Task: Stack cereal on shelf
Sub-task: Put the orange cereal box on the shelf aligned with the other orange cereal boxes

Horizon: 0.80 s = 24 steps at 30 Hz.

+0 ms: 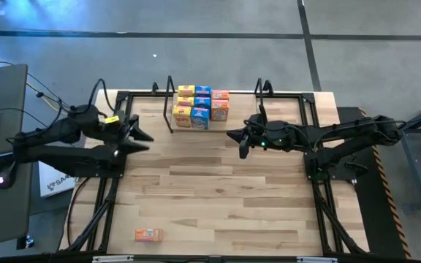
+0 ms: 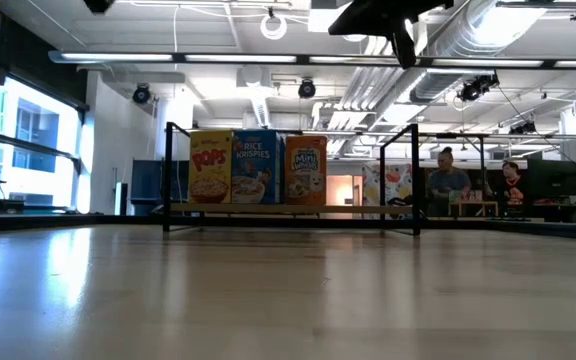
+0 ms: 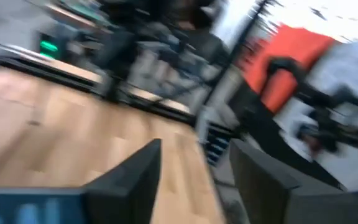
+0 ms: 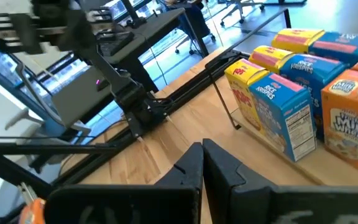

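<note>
Shelf (image 1: 171,109) at the desk's (image 1: 218,197) far edge carries most of the cereal (image 1: 202,107): yellow, blue and orange boxes packed in rows, upright fronts legible in the low view. One orange box (image 1: 148,234) lies alone near the desk's front edge, well apart from the shelf. Judged nearly done; that stray box remains. Left gripper (image 1: 143,136) hovers left of the shelf, jaws parted, empty. Right gripper (image 1: 237,137) hangs near the shelf's right end, jaws clenched on nothing.

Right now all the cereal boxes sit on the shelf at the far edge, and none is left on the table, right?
Not quite. The high view shows one orange cereal box left on the table near its front edge; the other boxes sit on the shelf.
</note>
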Available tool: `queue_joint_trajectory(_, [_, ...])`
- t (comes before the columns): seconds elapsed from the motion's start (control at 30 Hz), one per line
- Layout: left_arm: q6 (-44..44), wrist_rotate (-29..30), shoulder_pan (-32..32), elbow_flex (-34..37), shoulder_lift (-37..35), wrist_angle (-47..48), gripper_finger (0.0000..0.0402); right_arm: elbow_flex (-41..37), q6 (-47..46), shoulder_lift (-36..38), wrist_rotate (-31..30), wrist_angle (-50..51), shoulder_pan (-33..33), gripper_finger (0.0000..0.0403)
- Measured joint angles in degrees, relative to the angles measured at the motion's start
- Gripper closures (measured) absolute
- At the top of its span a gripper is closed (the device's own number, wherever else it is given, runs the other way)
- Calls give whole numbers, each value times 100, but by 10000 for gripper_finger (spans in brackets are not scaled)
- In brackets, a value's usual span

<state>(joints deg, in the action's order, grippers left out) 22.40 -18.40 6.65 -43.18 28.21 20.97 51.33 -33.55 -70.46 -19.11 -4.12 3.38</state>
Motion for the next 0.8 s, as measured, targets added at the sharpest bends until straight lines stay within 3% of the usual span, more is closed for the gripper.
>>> queue_joint_trajectory(0.2, [-203, -700, -619, -899, 493, 94, 163, 0, -283, 0, -2, 0, 0, 402])
queue_joint_trajectory(0.5, [320, -628, -1774, -1891, 1003, 177, 157, 0, -518, 0, -4, 3, 0, 402])
queue_joint_trajectory(0.63, [896, -192, -2621, -2153, 1339, 520, 158, 0, -488, 0, -17, 103, 0, 402])
queue_joint_trajectory(0.8, [1540, 933, -4113, -2201, 1906, 897, 158, 0, -238, 0, -15, 311, 0, 402])
